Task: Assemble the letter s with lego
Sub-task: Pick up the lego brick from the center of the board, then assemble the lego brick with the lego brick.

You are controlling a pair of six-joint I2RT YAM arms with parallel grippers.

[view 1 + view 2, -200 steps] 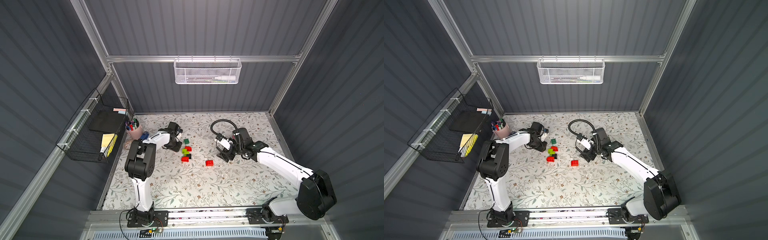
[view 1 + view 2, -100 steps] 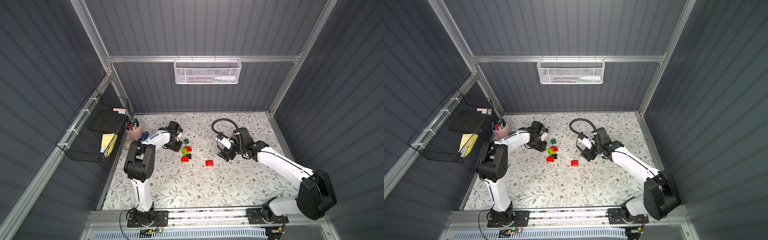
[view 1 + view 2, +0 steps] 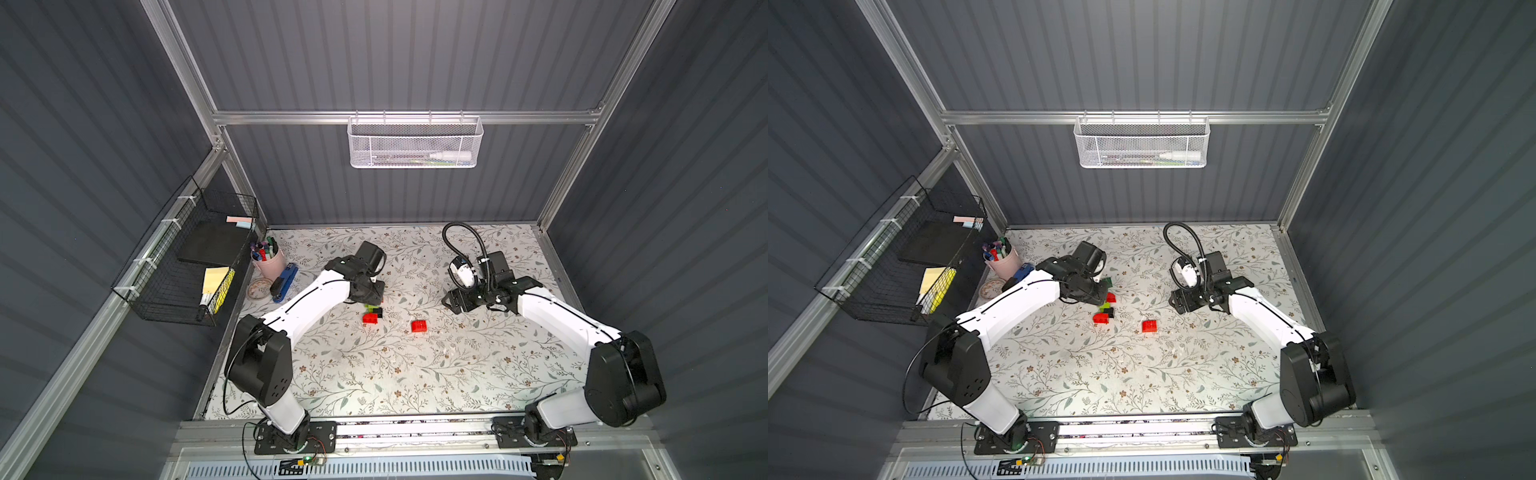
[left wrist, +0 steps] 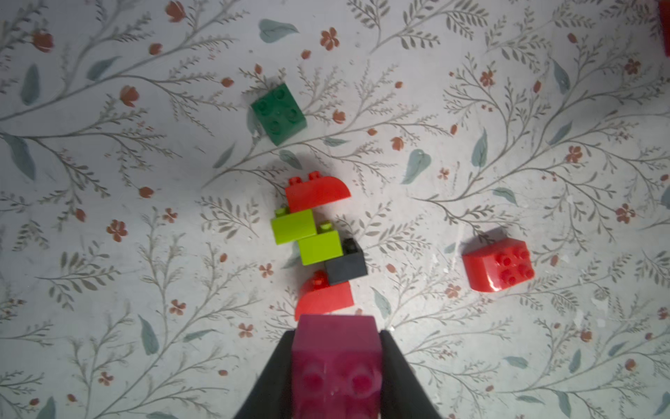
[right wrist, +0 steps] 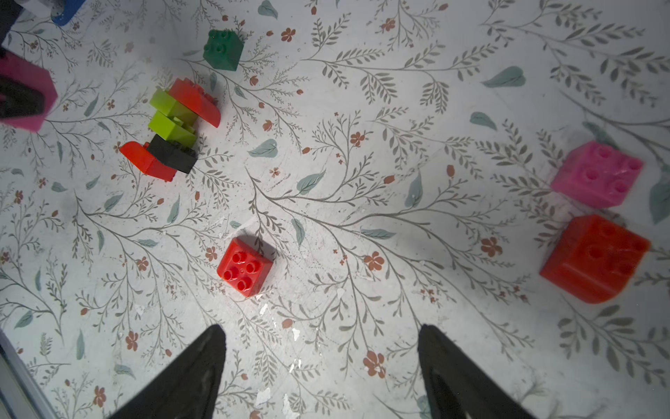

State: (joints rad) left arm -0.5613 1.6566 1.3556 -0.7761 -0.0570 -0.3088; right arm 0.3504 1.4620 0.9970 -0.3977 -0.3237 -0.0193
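The left arm (image 3: 307,299) reaches from its base at the near rail diagonally across the desk (image 3: 374,374), with its wrist bent down over the middle bricks. The left tool (image 4: 335,348) is closed narrowly on a dark pink brick (image 4: 335,333), one finger on each side face. This brick hangs near the red curved end of the joined row (image 4: 319,239), which is made of red, lime, lime, black and red pieces; the right wrist view shows a gap between them. A dark green brick (image 4: 278,113) lies just beyond the row's other end. The right arm (image 3: 557,316) stretches low from its near base toward the centre. The right tool (image 5: 321,341) gapes wide and holds nothing, with a red square brick (image 5: 244,266) lying ahead of it. A pink brick (image 5: 596,174) and a red curved brick (image 5: 594,261) lie off to one side.
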